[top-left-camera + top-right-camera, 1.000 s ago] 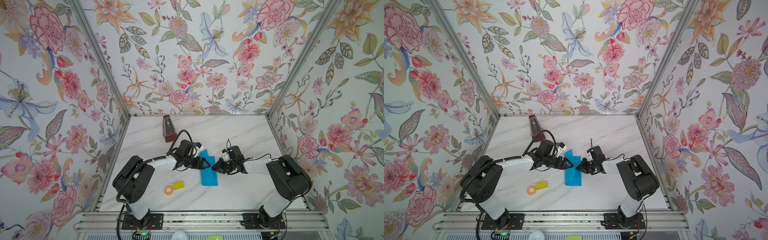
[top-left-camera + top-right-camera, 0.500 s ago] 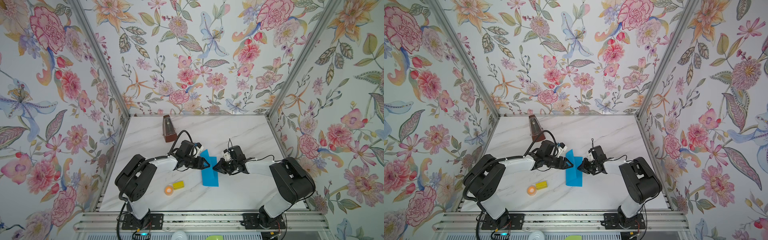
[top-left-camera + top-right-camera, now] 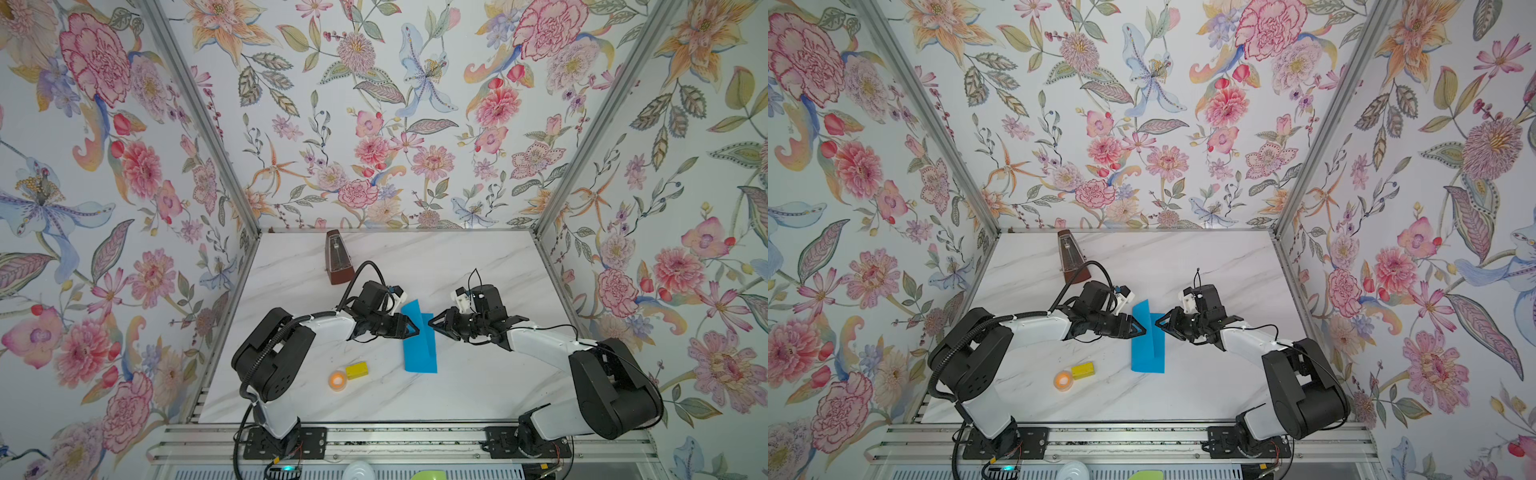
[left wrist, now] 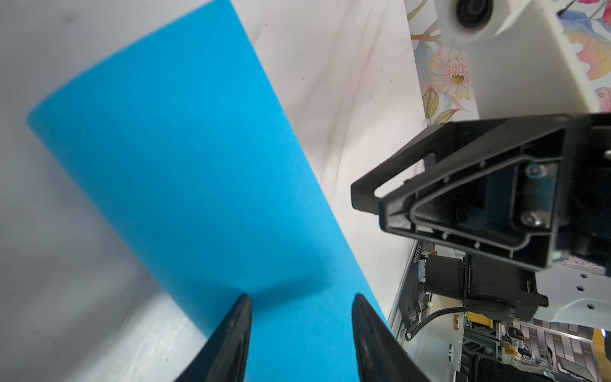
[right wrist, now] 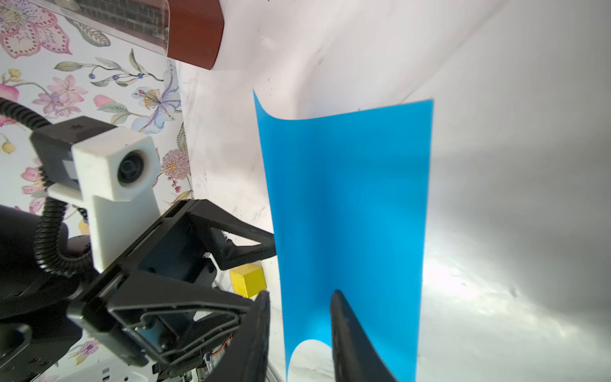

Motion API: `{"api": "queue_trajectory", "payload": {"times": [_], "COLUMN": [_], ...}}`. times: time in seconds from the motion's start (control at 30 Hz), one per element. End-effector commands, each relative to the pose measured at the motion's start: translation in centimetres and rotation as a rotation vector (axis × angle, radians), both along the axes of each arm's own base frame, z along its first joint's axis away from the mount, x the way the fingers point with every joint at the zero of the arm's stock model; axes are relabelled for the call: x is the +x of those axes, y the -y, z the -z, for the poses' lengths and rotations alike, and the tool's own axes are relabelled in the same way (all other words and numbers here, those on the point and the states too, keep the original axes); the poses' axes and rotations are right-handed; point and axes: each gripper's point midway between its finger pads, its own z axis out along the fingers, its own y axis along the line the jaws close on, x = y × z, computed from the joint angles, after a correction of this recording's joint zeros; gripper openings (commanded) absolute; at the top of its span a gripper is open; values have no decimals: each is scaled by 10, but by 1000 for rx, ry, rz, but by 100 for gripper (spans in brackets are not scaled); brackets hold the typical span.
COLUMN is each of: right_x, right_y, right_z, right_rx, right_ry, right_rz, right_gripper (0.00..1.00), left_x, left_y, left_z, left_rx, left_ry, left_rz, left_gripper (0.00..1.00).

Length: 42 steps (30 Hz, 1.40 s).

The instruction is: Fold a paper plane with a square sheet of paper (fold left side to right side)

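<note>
The square sheet of paper (image 3: 417,353) is bright blue and lies mid-table, its left half curled up and over toward the right. It also fills much of the left wrist view (image 4: 182,165) and the right wrist view (image 5: 347,198). My left gripper (image 3: 415,329) is at the sheet's left side, open (image 4: 301,297), with blue paper showing behind the gap. My right gripper (image 3: 431,323) faces it from the right, open (image 5: 299,294), and the sheet's curled edge runs between its fingers without being pinched. No paper plane is in view.
A brown metronome (image 3: 338,259) stands at the back left of the marble table (image 3: 478,386). A small yellow block (image 3: 356,370) and an orange tape roll (image 3: 337,380) lie front left of the sheet. Floral walls close in three sides.
The right gripper's jaws have spread apart, and the left gripper's jaws have narrowed somewhat. The right gripper has risen; the left arm and the sheet have hardly moved.
</note>
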Motion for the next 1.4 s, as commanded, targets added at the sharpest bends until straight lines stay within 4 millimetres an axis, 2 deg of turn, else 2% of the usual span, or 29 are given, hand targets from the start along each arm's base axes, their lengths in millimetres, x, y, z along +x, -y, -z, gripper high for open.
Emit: {"api": "queue_trajectory", "payload": {"times": [0.0,0.3,0.77,0.9,1.1,1.37], "right_x": [-4,-8,-5,-6,-10,-14], "right_y": [-10,-28,-26,-21,-11,-1], "right_z": [-5,5,11,13,25,36], "right_rx": [38,40,24,3,-21,-42], "right_ry": [-17,-53,-61,-60,-77,-80], "right_rz": [-45,-99,-82,-63,-31,0], "right_gripper": [32,26,9,3,1,1], "left_x": [-5,-6,-9,-6,2,4], "left_y": [1,1,0,-1,-7,-15], "left_z": [8,8,9,4,-8,4], "left_rx": [-1,-1,0,3,17,88], "left_ry": [-26,-27,-36,-15,44,43], "left_rz": [8,10,18,7,-42,-54], "left_gripper": [52,52,49,49,49,55]}}
